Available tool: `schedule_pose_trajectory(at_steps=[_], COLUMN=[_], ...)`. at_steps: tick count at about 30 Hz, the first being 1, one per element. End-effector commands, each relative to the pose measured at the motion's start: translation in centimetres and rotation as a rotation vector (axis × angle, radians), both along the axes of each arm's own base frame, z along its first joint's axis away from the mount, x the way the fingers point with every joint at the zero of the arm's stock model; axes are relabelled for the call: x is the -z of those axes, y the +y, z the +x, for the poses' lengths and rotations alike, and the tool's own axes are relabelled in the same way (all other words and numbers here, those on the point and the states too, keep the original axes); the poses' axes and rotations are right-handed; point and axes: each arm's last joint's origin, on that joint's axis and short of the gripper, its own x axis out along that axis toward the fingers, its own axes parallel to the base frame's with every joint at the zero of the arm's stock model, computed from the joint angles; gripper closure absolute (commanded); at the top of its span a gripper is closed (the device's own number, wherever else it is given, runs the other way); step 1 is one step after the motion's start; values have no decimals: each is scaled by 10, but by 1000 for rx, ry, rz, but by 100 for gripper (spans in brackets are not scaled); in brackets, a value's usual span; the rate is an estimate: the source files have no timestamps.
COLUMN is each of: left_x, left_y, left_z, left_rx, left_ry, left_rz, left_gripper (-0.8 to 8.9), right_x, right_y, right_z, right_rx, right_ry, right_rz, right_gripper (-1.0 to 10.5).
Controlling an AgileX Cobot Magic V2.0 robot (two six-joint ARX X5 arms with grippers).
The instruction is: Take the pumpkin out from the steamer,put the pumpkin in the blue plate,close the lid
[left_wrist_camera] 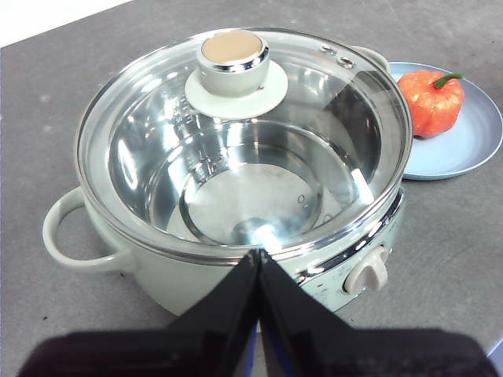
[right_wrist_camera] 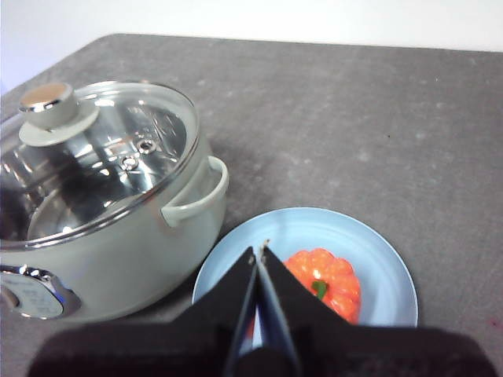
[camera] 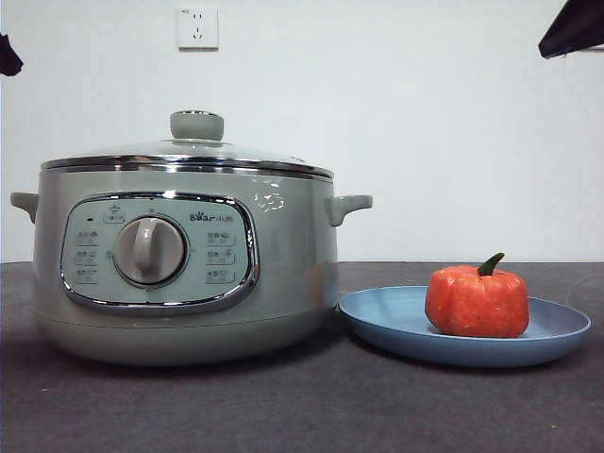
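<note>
The orange-red pumpkin point(camera: 478, 300) with its green stem sits upright on the blue plate point(camera: 387, 321), to the right of the steamer point(camera: 184, 241). The glass lid point(camera: 189, 156) lies flat on the steamer's rim, knob up. Through the glass, in the left wrist view, the steel pot inside the steamer point(left_wrist_camera: 236, 149) is bare. My left gripper point(left_wrist_camera: 259, 255) hangs shut above the steamer's front edge, holding nothing. My right gripper point(right_wrist_camera: 258, 250) hangs shut above the plate point(right_wrist_camera: 377, 267), beside the pumpkin point(right_wrist_camera: 326, 283), also holding nothing. Both arms show only as dark tips at the front view's top corners.
A dark grey table point(camera: 283, 406) carries everything. A white wall with a power socket point(camera: 197, 27) stands behind. The steamer's side handle point(camera: 347, 206) reaches toward the plate, whose rim lies close to the pot's base.
</note>
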Motion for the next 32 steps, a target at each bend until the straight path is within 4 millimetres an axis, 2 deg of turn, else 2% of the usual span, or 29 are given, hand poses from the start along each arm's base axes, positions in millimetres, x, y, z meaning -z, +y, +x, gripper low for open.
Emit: schedule_pose_trajectory(at_steps=[1, 5, 10, 13, 15, 18, 22, 26, 32], left_x=[0, -1, -7, -3, 3, 21, 54, 89, 122], left_y=[0, 1, 21, 33, 39, 44, 49, 53, 56], left_z=[0, -2, -29, -43, -46, -42, -29, -16, -10], left_rx=[0, -7, -21, -60, -130, -217, -303, -357, -410], left_ry=[4, -9, -141, -229, -307, -390, -425, -412, -324], left_rz=[-9, -13, -107, -169, -183, -164, -153, -138, -152], left_gripper=[817, 817, 816, 817, 817, 817, 816, 817, 817], right_x=[2, 2, 2, 2, 2, 3, 3, 3, 3], right_y=[0, 0, 0, 0, 0, 0, 0, 0, 0], right_z=[0, 0, 0, 0, 0, 0, 0, 0, 0], right_rx=[5, 6, 6, 5, 5, 5, 5, 5, 5], right_ry=[8, 10, 11, 11, 11, 12, 12, 13, 13], right_rz=[3, 2, 1, 1, 1, 1, 1, 0, 0], right_gripper=[958, 958, 958, 958, 958, 958, 958, 958, 958])
